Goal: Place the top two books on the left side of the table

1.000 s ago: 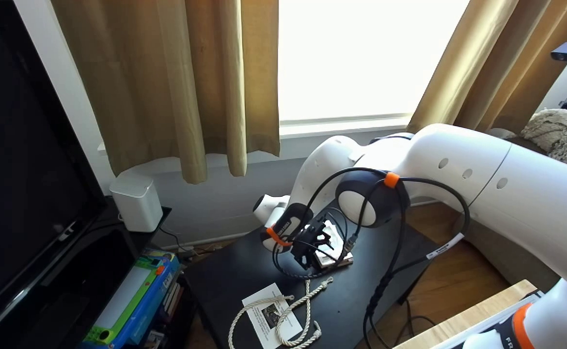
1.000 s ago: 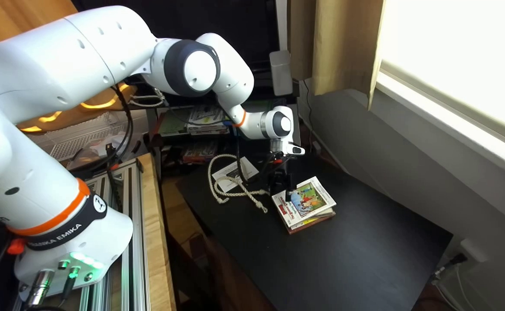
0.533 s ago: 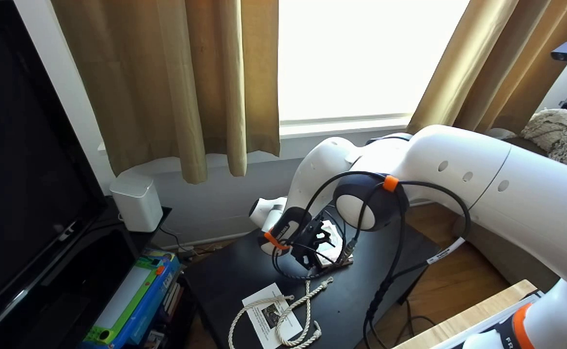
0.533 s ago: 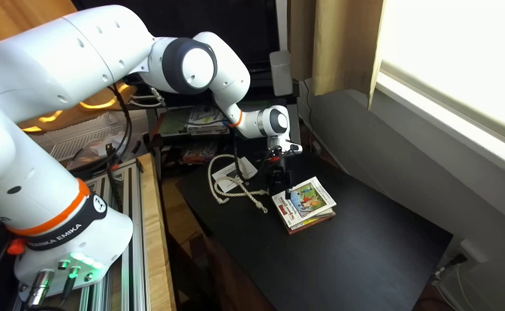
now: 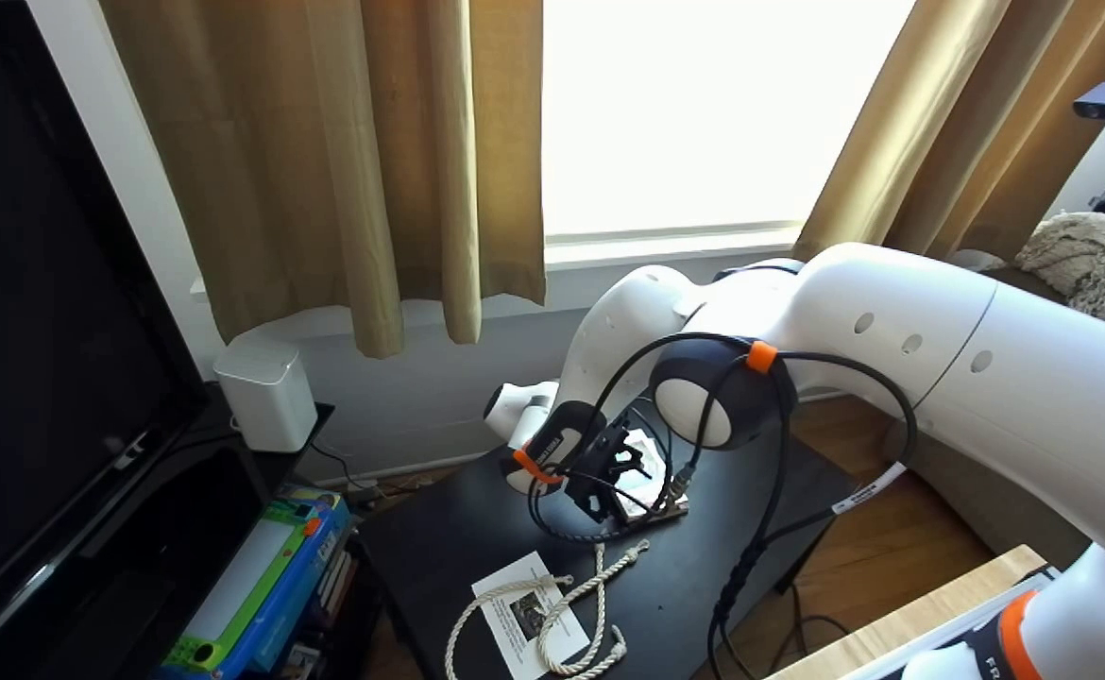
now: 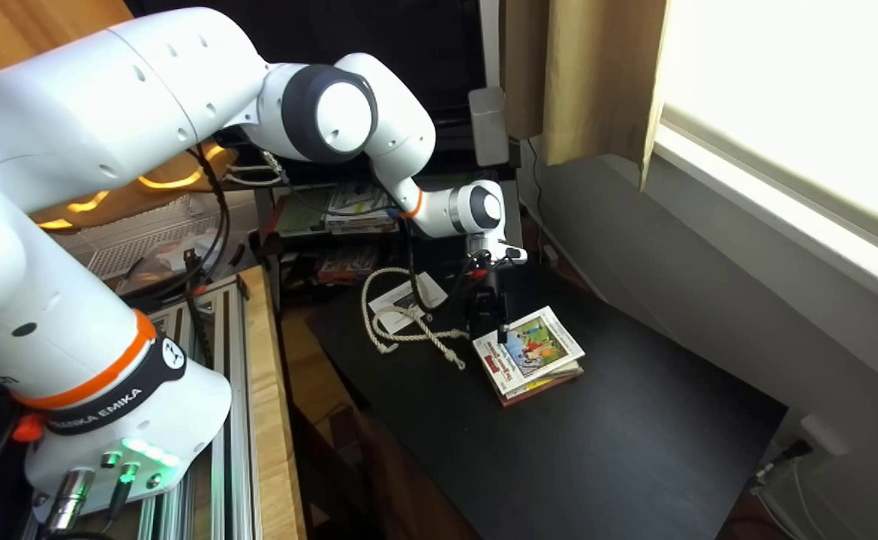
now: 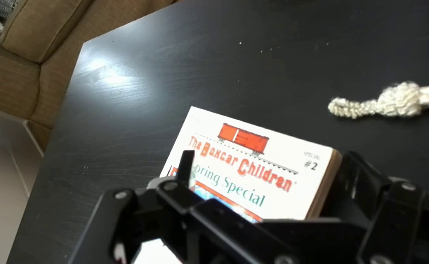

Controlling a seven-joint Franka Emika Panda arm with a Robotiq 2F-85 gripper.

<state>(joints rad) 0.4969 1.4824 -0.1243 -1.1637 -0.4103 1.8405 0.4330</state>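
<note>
Wrist view: the gripper [image 7: 271,157] is spread wide, one finger seen over the top book [image 7: 251,170] stacked on the table [image 7: 200,69], the other past its tan side, knotted rope [image 7: 399,99] at upper right; title edge is pointed upward, long axis slanted to upper right. In an exterior view, the second book [image 6: 542,383] is seen beneath.

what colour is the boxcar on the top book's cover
The boxcar is red, clearest in the wrist view.

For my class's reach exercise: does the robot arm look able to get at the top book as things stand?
Probably yes: the pincer stands open near the top book, nothing visible lies on it, and the rope lies apart.
</note>
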